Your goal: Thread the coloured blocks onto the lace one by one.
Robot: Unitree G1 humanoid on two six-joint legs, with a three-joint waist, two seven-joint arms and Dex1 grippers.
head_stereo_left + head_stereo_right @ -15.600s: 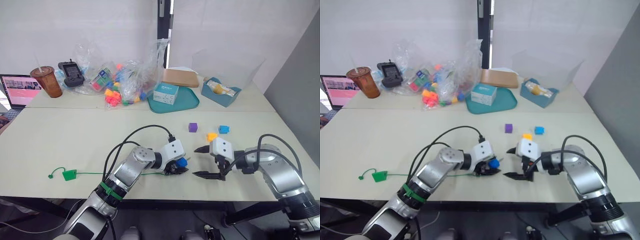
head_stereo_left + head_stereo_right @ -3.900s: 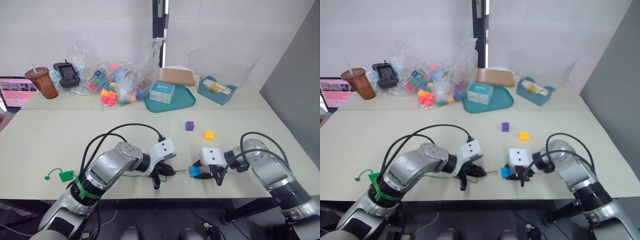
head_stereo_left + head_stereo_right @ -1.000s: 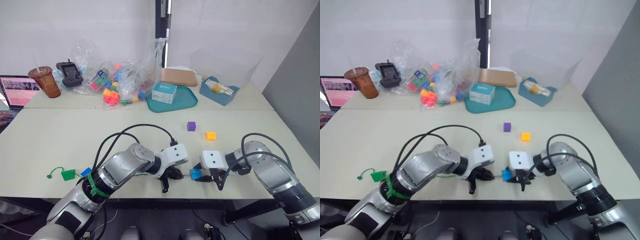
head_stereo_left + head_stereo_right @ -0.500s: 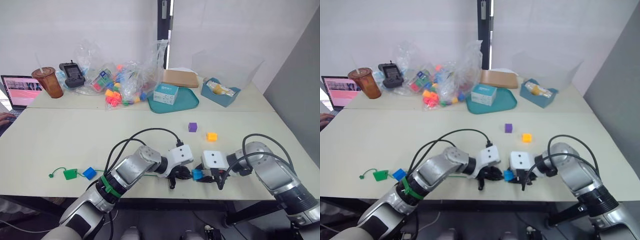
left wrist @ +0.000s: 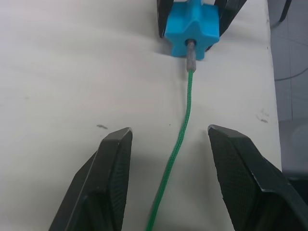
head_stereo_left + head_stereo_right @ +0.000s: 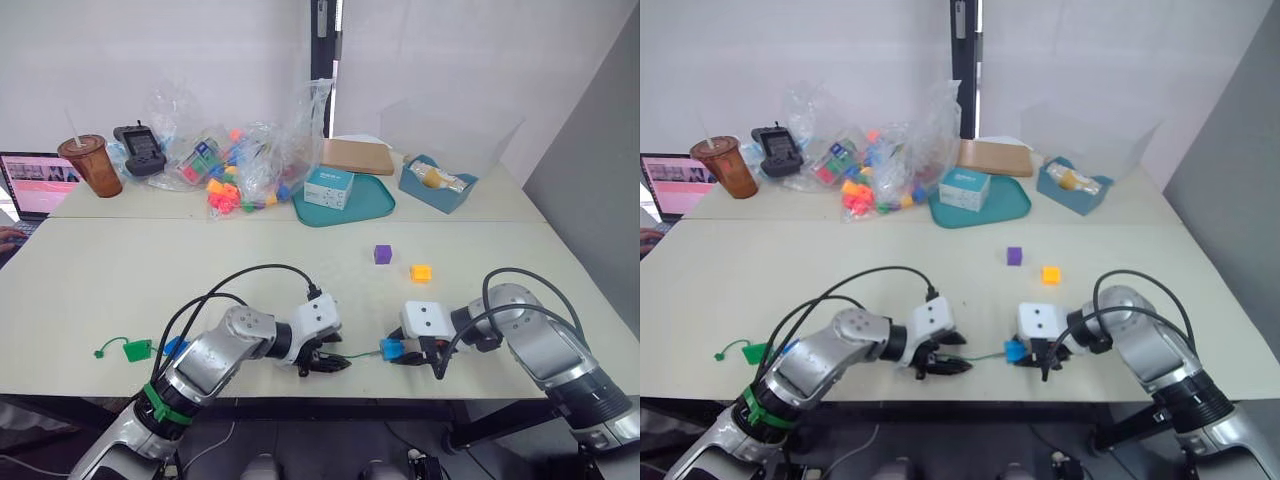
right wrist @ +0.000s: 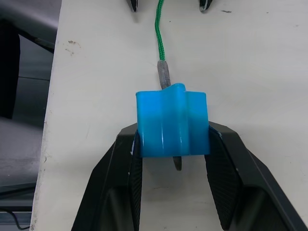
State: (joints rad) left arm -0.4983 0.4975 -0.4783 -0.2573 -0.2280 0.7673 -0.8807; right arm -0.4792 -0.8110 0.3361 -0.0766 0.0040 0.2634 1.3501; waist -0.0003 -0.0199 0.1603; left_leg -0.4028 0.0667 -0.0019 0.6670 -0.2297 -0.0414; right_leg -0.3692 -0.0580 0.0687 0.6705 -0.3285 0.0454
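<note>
My right gripper [image 6: 397, 352] is shut on a blue block [image 7: 172, 126] near the table's front edge. The lace's stiff grey tip [image 7: 163, 77] is stuck into that block. The green lace [image 5: 179, 142] runs from it across the table, between the fingers [image 5: 113, 168] of my open left gripper [image 6: 326, 364], which touch nothing. Further left, another blue block [image 6: 176, 346] sits on the lace beside the green tab [image 6: 137, 349]. A purple block [image 6: 382, 254] and an orange-yellow block [image 6: 421, 272] lie loose behind the right gripper.
At the back stand a plastic bag of bright toy pieces [image 6: 240, 170], a teal tray [image 6: 375, 208] with a small box, a blue bin [image 6: 440, 186], a brown cup [image 6: 92, 165] and a laptop [image 6: 35, 180]. Both grippers are close to the table's front edge [image 6: 330, 395].
My left gripper has opened, let go of the lace and drawn back to the left from the blue block. The lace tip stays in the block, which the right gripper holds still.
</note>
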